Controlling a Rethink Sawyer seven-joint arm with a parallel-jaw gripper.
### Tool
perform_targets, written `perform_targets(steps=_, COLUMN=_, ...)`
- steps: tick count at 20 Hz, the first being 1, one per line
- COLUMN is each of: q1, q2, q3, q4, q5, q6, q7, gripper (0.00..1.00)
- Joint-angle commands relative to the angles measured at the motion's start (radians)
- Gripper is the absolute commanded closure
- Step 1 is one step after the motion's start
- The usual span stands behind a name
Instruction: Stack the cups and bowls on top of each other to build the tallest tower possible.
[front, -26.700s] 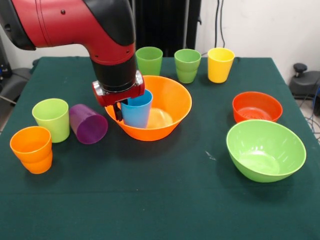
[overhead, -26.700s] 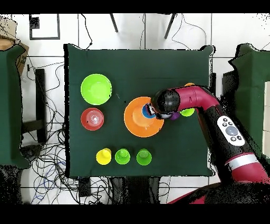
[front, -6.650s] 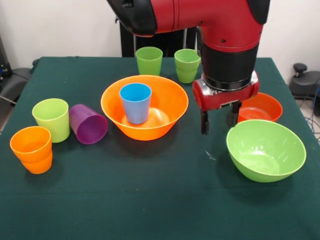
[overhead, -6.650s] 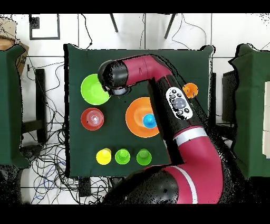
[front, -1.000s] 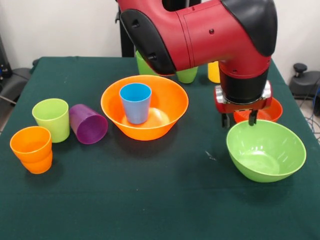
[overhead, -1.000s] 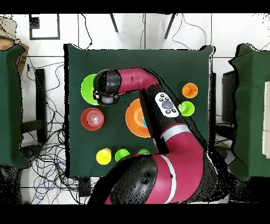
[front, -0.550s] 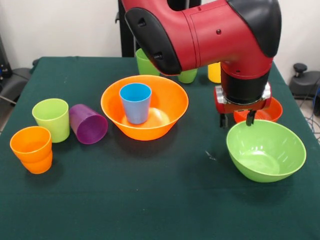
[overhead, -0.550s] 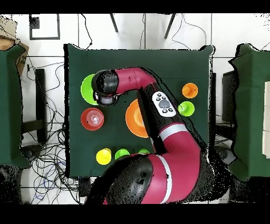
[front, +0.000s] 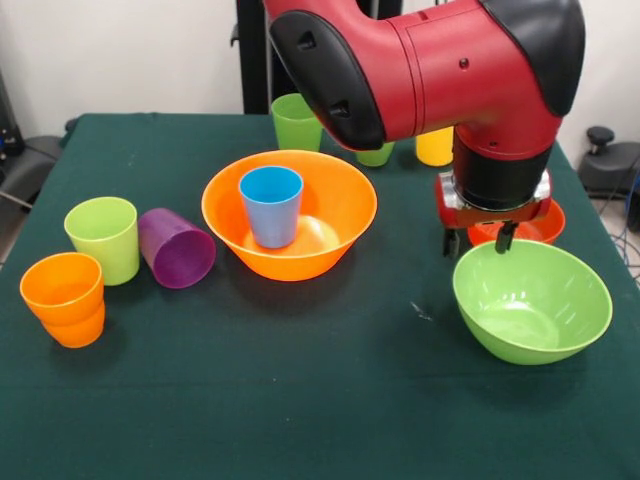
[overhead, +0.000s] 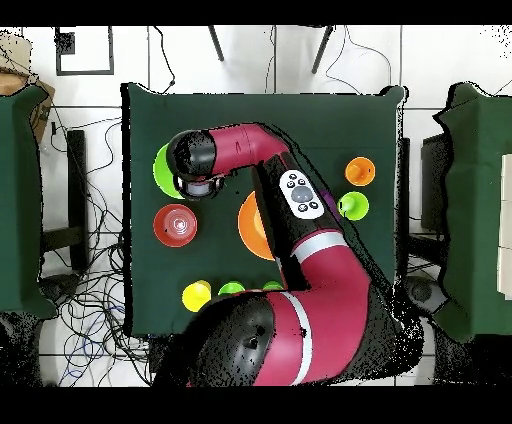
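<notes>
My claw (front: 479, 242) hangs open and empty, its two dark fingers (front: 450, 243) apart, just above the far rim of the lime bowl (front: 532, 300) and right in front of the red bowl (front: 547, 226), which my wrist half hides; from overhead my wrist covers much of the lime bowl (overhead: 161, 170), with the red bowl (overhead: 176, 225) just beside it; the lime bowl sits upright at the right of the table (front: 300, 400), the red one touching or nearly touching its far side, I cannot tell which; to the left, near the middle, stands the orange bowl (front: 291, 213) with the blue cup (front: 271, 205) upright inside it; left of that the purple cup (front: 175, 247) lies on its side, mouth toward the front, touching the lime cup (front: 103, 238), which stands upright; nearer still and further left sits the orange cup (front: 64, 298), which looks like two nested; along the far edge a green cup (front: 297, 121) stands, then another green cup (front: 376, 154) and the yellow cup (front: 434, 146), both mostly behind my arm.
</notes>
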Motion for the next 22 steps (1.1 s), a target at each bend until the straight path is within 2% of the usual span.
perform_targets(steps=1, q1=0.001, q2=0.007, q3=-0.029, q4=-0.037, q5=-0.048, q6=0.057, q7=-0.136, gripper=0.00)
perform_targets(steps=11, q1=-0.004, q2=-0.001, q3=-0.023, q4=-0.022, q5=-0.043, q6=0.058, q7=-0.142, gripper=0.00)
perform_targets(steps=16, q1=0.013, q2=-0.006, q3=-0.046, q4=-0.031, q5=-0.070, q6=0.076, q7=-0.137, gripper=0.00)
perform_targets(steps=22, q1=0.000, q2=0.008, q3=-0.032, q4=-0.045, q5=-0.036, q6=0.096, q7=-0.129, gripper=0.00)
